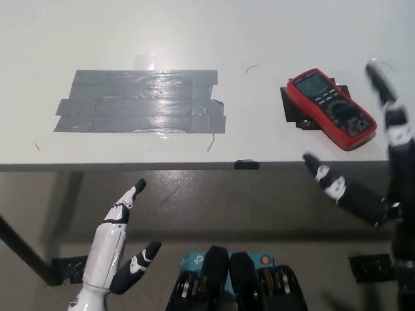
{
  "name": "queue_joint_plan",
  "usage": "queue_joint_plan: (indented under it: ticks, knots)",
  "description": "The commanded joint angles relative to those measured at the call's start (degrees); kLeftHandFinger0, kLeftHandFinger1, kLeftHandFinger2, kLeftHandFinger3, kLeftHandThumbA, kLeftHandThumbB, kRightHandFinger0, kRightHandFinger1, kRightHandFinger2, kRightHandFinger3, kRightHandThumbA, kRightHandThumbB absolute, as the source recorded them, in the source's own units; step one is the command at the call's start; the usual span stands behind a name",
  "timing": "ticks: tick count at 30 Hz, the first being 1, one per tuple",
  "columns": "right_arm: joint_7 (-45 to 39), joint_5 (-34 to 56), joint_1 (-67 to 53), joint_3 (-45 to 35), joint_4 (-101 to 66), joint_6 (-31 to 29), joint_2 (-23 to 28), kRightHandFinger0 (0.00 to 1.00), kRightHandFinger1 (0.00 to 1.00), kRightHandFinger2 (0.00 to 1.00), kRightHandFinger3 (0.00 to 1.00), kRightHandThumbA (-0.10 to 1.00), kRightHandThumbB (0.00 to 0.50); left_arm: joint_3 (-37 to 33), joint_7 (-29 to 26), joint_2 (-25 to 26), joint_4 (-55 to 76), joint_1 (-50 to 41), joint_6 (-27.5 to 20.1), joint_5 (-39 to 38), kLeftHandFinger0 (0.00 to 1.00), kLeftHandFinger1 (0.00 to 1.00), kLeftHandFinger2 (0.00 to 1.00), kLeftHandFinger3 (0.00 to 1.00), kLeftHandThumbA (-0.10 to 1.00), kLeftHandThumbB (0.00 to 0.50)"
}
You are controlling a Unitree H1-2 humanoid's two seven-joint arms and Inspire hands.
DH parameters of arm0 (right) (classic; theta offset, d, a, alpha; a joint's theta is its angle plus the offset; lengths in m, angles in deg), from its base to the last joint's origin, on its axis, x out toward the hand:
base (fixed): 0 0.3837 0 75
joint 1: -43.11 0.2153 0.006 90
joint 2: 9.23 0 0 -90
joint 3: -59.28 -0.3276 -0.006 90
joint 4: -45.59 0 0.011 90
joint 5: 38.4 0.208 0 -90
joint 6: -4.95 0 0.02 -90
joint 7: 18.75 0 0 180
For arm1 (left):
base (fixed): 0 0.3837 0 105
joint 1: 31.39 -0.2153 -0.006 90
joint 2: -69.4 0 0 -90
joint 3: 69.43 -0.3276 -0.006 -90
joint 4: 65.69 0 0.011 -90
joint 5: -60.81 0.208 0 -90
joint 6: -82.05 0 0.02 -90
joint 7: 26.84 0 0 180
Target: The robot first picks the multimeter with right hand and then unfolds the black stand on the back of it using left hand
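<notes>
The right hand [369, 168], fingers apart and empty, should come down over the multimeter [331, 107] and grip its sides; left hand [120, 249] waits open.

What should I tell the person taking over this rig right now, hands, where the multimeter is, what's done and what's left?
Right hand: open, empty, near the table's front edge, below the multimeter, not touching it.
Left hand: open, empty, resting low at the left, off the table.
Multimeter: red, lying face up near the table's right end, partly on a black patch.
Done: nothing; not picked up.
Left: grasp it with the right hand, then unfold the back stand with the left.
</notes>
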Motion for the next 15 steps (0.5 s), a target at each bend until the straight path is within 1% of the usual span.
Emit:
queue_joint_plan:
  ticks: [1,3,5,6,8,10,12,14,15]
  knots:
    - [-1.35,-0.78,-1.13,0.07,5.15,-2.87,-0.42,1.0,1.0,1.0,1.0,0.77,0.282,1.24,4.43,-0.27,2.0,0.84,1.98,-1.94,1.0,1.0,1.0,1.0,1.0,0.154]
    - [-0.9,-1.77,-1.99,0.41,9.53,-5.29,-0.07,1.0,1.0,1.0,1.0,0.75,0.279,1.55,5.34,-0.54,2.22,0.97,2.95,-1.98,1.0,1.0,1.0,1.0,1.0,0.163]
    - [-1.25,-1.79,-2.64,0.75,11.58,-6.13,0.09,1.0,1.0,1.0,1.0,0.74,0.268,1.83,6.1,-0.66,2.26,1.24,3.76,-1.88,1.0,1.0,1.0,1.0,1.0,0.164]
    - [-1.91,-1.62,-2.98,1.13,12.48,-6.07,0.3,1.0,1.0,1.0,1.0,0.73,0.261,2.08,6.71,-0.6,1.88,1.93,4.22,-2.25,1.0,1.0,1.0,1.0,1.0,0.163]
    - [-2.23,-1.39,-4.49,1.76,13.81,-7.26,0.23,1.0,1.0,1.0,1.0,0.73,0.268,2.42,7.79,-0.59,1.8,1.02,4.68,-3.17,1.0,1.0,1.0,1.0,1.0,0.149]
    - [-2.82,0.03,-5.25,2.07,15.55,-7.92,-0.1,1.0,1.0,1.0,1.0,0.7,0.274,3.03,8.09,-0.84,0.14,0.93,3.99,-4.43,1.0,1.0,1.0,1.0,1.0,0.127]
    - [-3.48,0.72,-6.96,3.05,16.88,-8.25,-0.68,1.0,1.0,1.0,1.0,0.7,0.282,3.95,7.57,-1.48,-2.81,-0.93,1.79,-7.0,1.0,1.0,1.0,1.0,1.0,0.122]
    - [-3.78,0.73,-7.62,3.44,17.55,-8.79,-0.75,1.0,1.0,1.0,1.0,0.72,0.29,4.36,8.26,-1.8,-3.47,-1.98,2.11,-8.01,1.0,1.0,1.0,1.0,1.0,0.14]
    - [-4.16,0.79,-7.86,3.73,17.84,-8.65,-0.78,1.0,1.0,1.0,1.0,0.74,0.297,4.54,9.07,-1.89,-3.48,-2.94,2.61,-9.15,1.0,1.0,1.0,1.0,1.0,0.165]
